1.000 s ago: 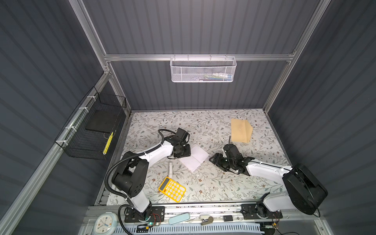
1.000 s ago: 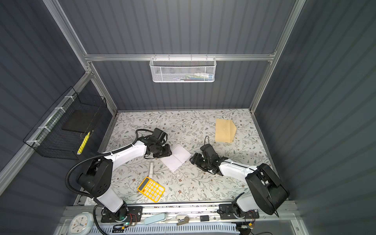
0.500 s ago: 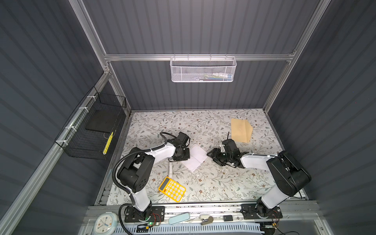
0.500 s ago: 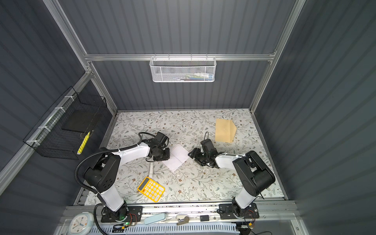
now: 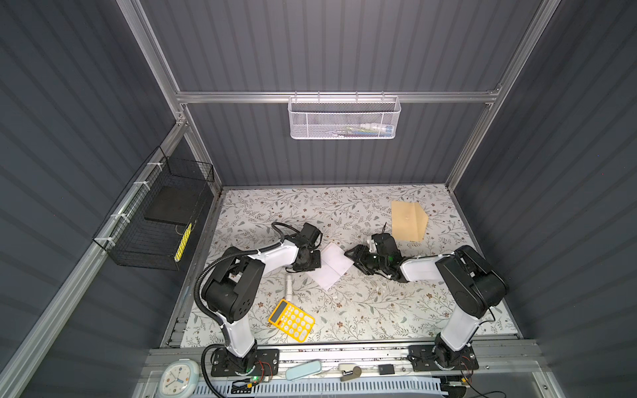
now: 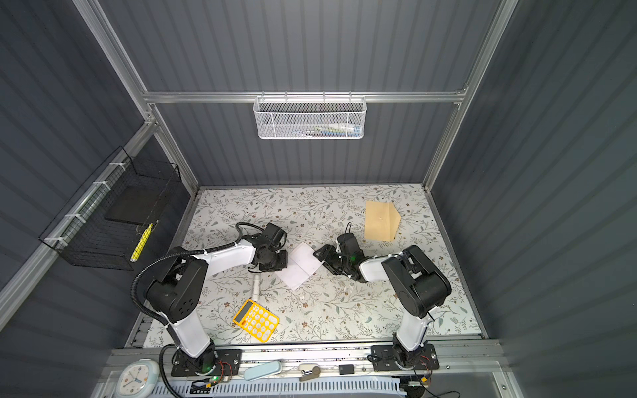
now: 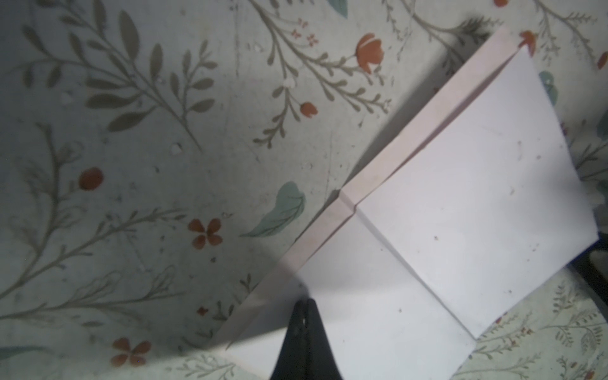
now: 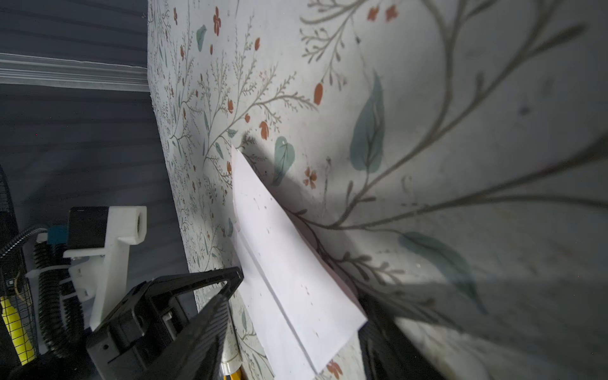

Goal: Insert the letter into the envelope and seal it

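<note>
The letter (image 5: 331, 266), a folded white sheet, lies mid-table in both top views (image 6: 299, 265). My left gripper (image 5: 319, 259) is at its left edge. In the left wrist view its black jaws (image 7: 304, 304) are pressed together on the letter (image 7: 460, 197), whose top layer stands raised. My right gripper (image 5: 352, 258) stands open at the letter's right corner. In the right wrist view that corner (image 8: 296, 296) lies between the two fingers (image 8: 214, 316). The tan envelope (image 5: 408, 220) lies flat at the back right with its flap open, apart from both grippers.
A white glue stick (image 5: 289, 285) and a yellow calculator (image 5: 291, 320) lie near the front left. A white mesh basket (image 5: 344, 119) hangs on the back wall and a black wire basket (image 5: 155, 213) on the left wall. A clock (image 5: 175, 379) sits on the front rail.
My left gripper's jaws have closed on the letter's left edge. My right gripper has moved left, so its open fingers now stand around the letter's right corner.
</note>
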